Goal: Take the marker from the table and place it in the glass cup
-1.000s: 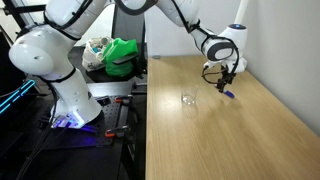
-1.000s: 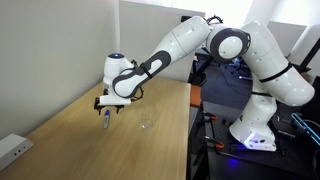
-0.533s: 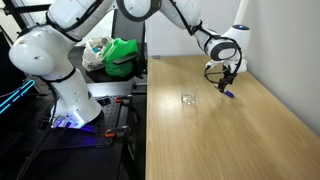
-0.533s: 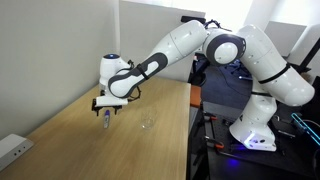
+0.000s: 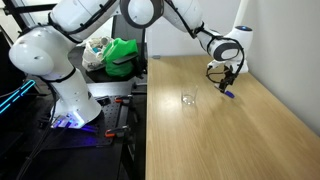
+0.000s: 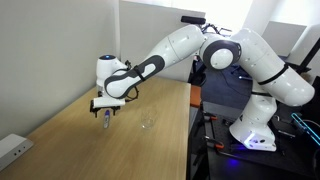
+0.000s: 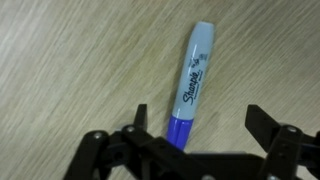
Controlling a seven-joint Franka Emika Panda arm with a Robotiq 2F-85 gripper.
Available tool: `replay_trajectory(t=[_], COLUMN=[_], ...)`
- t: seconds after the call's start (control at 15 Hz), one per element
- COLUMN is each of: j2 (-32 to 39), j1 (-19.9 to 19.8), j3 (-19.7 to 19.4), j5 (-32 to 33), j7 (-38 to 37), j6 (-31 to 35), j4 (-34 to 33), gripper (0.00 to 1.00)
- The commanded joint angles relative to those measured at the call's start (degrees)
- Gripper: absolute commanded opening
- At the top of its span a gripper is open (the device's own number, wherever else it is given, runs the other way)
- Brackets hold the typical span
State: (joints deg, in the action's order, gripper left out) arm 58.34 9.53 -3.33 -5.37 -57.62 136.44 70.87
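The marker [image 7: 192, 88] is a grey pen with a blue-purple cap. It lies flat on the tan wood-grain table [image 7: 70, 60]. In the wrist view my gripper [image 7: 200, 125] is open, low over the marker, with its purple end between the two fingers, nearer one finger. In both exterior views the gripper [image 5: 228, 80] [image 6: 105, 113] hangs just above the marker [image 5: 229, 94] [image 6: 107, 123]. The glass cup [image 5: 187, 99] [image 6: 147, 124] stands upright and empty on the table, a short way from the gripper.
A white rectangular block [image 6: 12, 150] lies at a table corner. A green bag [image 5: 121, 55] sits on a stand beside the table. The robot base [image 5: 66, 85] stands off the table edge. A wall runs along the far side.
The gripper has shifted slightly further from the cup and stays low over the marker. The marker and cup have not moved.
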Motion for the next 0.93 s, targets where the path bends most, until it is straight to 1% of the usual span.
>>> replay_trajectory(t=[0.0,0.2,0.27,0.33,0.4,0.47,0.6,0.67,0.87], j2=[2.55,3.58,3.90,4.20,4.46,4.72,5.06,5.19,5.34], j1=[-0.11,-0.15,-0.19,-0.20,-0.23,-0.24,-0.30,-0.31,-0.34], j3=[-0.13,-0.21,-0.23,-0.26,-0.28,-0.31,-0.35,-0.44,-0.56], j5=[-0.22,-0.12,-0.09,-0.05,-0.03,-0.02,-0.02,0.03,0.12], j7=[0.08,0.03,0.03,0.01,0.02,-0.02,-0.03,-0.07,-0.13], j6=[-3.65,-4.60,-4.99,-5.31,-5.57,-5.65,-5.72,-5.81,-6.14], j4=[-4.81,-6.39,-6.87,-7.37,-7.79,-8.16,-8.74,-9.02,-9.58], gripper=[1.00,1.00,0.90,0.72,0.66,0.56,0.43,0.34,0.12])
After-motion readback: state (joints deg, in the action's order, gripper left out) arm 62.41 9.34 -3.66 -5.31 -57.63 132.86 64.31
